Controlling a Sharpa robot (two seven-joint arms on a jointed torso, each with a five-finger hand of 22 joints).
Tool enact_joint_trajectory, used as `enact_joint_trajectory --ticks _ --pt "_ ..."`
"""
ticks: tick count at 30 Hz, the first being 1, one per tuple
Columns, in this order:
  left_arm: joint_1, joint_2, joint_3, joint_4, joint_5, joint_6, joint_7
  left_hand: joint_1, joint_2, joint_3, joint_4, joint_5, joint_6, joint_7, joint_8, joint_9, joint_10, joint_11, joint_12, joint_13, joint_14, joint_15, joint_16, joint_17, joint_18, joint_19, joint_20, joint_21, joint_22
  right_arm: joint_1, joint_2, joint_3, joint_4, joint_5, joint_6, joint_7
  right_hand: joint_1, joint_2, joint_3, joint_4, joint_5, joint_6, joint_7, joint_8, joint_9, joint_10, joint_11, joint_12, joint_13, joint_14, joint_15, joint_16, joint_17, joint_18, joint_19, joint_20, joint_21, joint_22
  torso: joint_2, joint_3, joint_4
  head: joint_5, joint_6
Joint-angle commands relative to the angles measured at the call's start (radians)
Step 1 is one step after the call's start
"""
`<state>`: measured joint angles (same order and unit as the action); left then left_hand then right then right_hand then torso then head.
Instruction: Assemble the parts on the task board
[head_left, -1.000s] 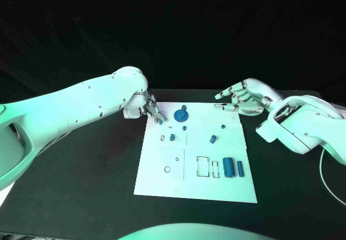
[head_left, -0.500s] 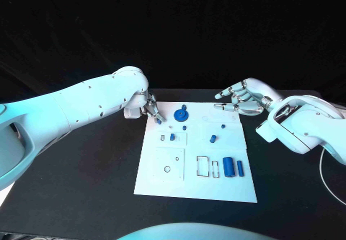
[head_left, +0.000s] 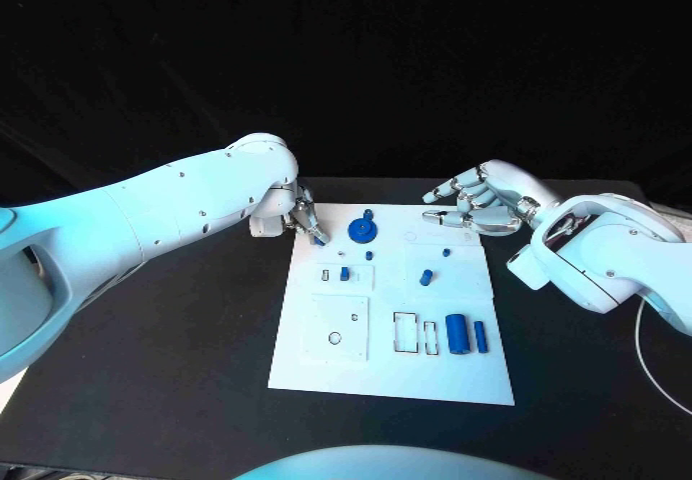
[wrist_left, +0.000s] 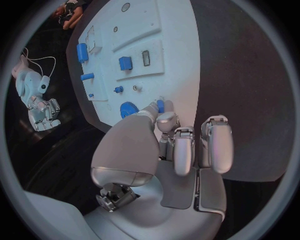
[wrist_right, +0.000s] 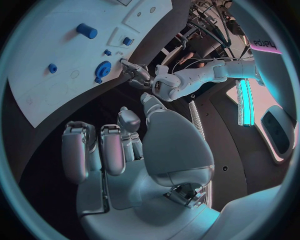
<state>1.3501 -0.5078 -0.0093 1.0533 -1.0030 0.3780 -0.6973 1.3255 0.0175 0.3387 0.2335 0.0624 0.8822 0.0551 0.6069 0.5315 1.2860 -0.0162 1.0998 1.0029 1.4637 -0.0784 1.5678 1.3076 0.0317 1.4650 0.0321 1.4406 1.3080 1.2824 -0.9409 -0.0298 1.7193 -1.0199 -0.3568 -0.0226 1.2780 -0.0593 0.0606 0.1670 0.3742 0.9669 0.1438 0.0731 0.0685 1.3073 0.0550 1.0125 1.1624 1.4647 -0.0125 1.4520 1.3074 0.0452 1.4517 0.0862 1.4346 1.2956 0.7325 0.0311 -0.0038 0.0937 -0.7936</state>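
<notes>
Item: flat white rectangular task board (head_left: 325, 370), lying in the middle of the black table (head_left: 159, 400).

Parts on the board, far edge to near edge:
- 1 round blue toothed gear (head_left: 362, 232), near the far edge, with a smaller blue knob (head_left: 369, 214) just beyond it.
- 1 small blue peg (head_left: 369, 255), just nearer than the gear.
- 1 small blue block (head_left: 345, 273), seated in a raised white panel beside an empty slot (head_left: 326, 274).
- 1 small blue piece (head_left: 426, 277), mid-board, and 1 small blue stud (head_left: 446, 252), toward the far right corner.
- 1 large blue cylinder (head_left: 457, 334) and 1 narrow blue bar (head_left: 480, 337), along the right edge; beside them 2 outlined rectangular recesses (head_left: 407, 333), unfilled.

Left hand (head_left: 304, 222): at the far left corner of the board, fingers curled together, a small blue part (wrist_left: 160, 106) at the fingertips. It looks pinched; the contact itself is partly hidden.

Right hand (head_left: 473, 205): above the far right corner, fingers apart and loosely curved, holding nothing.

Status, as judged: early to middle. Several parts look seated; the recesses and slot are vacant, and the cylinder and bar seem unplaced. The pinched part is not yet seated.
</notes>
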Motion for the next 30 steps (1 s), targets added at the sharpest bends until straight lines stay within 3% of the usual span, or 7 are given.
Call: enact_joint_trajectory --ticks 1,9,13,19,27,30 --pt "-0.003 -0.011 -0.003 0.011 0.017 -0.011 -0.004 -0.036 -0.023 0.186 -0.14 0.0 0.002 0.001 0.007 -0.001 0.003 0.002 -0.005 -0.001 0.107 0.005 0.003 0.263 0.011 0.024 0.004 -0.005 0.112 -0.003 0.002 0.0 0.012 -0.008 0.02 -0.013 0.009 0.001 -0.007 0.002 0.007 -0.002 0.002 -0.003 -0.001 -0.008 0.001 0.0 -0.002 0.061 -0.008 -0.005 0.059 0.013 -0.008 -0.002 -0.005 -0.001 0.0 0.0002 -0.001 0.0 0.002" --pt "-0.008 -0.075 -0.014 0.107 0.056 -0.129 0.02 -0.157 -0.069 0.366 -0.213 0.012 0.019 -0.003 0.025 0.014 0.027 -0.005 0.011 0.009 0.107 0.002 0.003 0.263 0.009 0.03 0.0 -0.001 0.122 -0.006 -0.002 -0.001 0.019 -0.01 0.025 -0.026 0.013 0.003 -0.008 0.003 0.016 -0.002 0.002 -0.003 -0.001 -0.008 0.001 -0.001 -0.003 0.061 -0.008 -0.006 0.058 0.013 -0.008 -0.002 -0.005 -0.001 -0.001 0.0002 0.002 0.001 0.006" --pt "-0.018 -0.114 -0.016 0.168 0.089 -0.179 0.029 -0.191 -0.072 0.401 -0.233 0.022 0.024 -0.005 0.032 0.019 0.035 -0.006 0.019 0.015 0.107 0.0 0.003 0.263 0.009 0.032 -0.002 0.001 0.126 -0.006 -0.004 -0.001 0.01 -0.01 0.024 -0.03 0.013 0.003 -0.008 0.003 0.016 -0.002 0.002 -0.003 -0.001 -0.008 0.001 -0.001 -0.003 0.061 -0.008 -0.006 0.058 0.013 -0.008 -0.002 -0.005 -0.001 -0.001 -0.0014 0.0019 0.001 0.008" --pt "-0.046 -0.188 -0.017 0.288 0.105 -0.257 0.054 -0.229 -0.079 0.435 -0.265 0.061 0.032 -0.007 0.039 0.023 0.046 -0.009 0.028 0.023 0.107 -0.003 0.003 0.263 0.007 0.036 -0.006 0.007 0.133 -0.006 -0.006 -0.001 0.001 -0.01 0.025 -0.032 0.013 0.004 -0.009 0.003 0.017 -0.001 0.002 -0.003 -0.001 -0.009 0.001 -0.002 -0.004 0.061 -0.008 -0.006 0.058 0.013 -0.008 -0.002 -0.006 -0.002 0.0 0.0001 0.0037 0.004 0.008" --pt "-0.077 -0.241 -0.018 0.384 -0.029 -0.272 0.086 -0.246 -0.088 0.446 -0.282 0.082 0.038 -0.009 0.041 0.023 0.054 -0.012 0.038 0.034 0.107 -0.005 0.003 0.263 0.004 0.042 -0.007 0.017 0.144 -0.007 -0.001 -0.003 -0.007 -0.011 0.03 -0.035 0.015 0.004 -0.009 0.003 0.02 -0.001 0.001 -0.003 -0.001 -0.01 0.001 -0.004 -0.006 0.06 -0.008 -0.008 0.056 0.013 -0.008 -0.003 -0.006 -0.002 0.0 0.0004 0.001 0.012 0.003" --pt "-0.084 -0.254 -0.018 0.41 -0.062 -0.284 0.096 -0.248 -0.089 0.45 -0.285 0.085 0.04 -0.01 0.041 0.022 0.055 -0.012 0.04 0.036 0.107 -0.005 0.003 0.263 0.003 0.044 -0.008 0.019 0.147 -0.007 -0.001 -0.003 -0.01 -0.011 0.03 -0.036 0.015 0.004 -0.009 0.003 0.02 -0.001 0.001 -0.003 -0.001 -0.01 0.001 -0.004 -0.006 0.06 -0.008 -0.008 0.056 0.013 -0.008 -0.003 -0.006 -0.002 0.001 -0.0016 0.0 0.012 0.0"
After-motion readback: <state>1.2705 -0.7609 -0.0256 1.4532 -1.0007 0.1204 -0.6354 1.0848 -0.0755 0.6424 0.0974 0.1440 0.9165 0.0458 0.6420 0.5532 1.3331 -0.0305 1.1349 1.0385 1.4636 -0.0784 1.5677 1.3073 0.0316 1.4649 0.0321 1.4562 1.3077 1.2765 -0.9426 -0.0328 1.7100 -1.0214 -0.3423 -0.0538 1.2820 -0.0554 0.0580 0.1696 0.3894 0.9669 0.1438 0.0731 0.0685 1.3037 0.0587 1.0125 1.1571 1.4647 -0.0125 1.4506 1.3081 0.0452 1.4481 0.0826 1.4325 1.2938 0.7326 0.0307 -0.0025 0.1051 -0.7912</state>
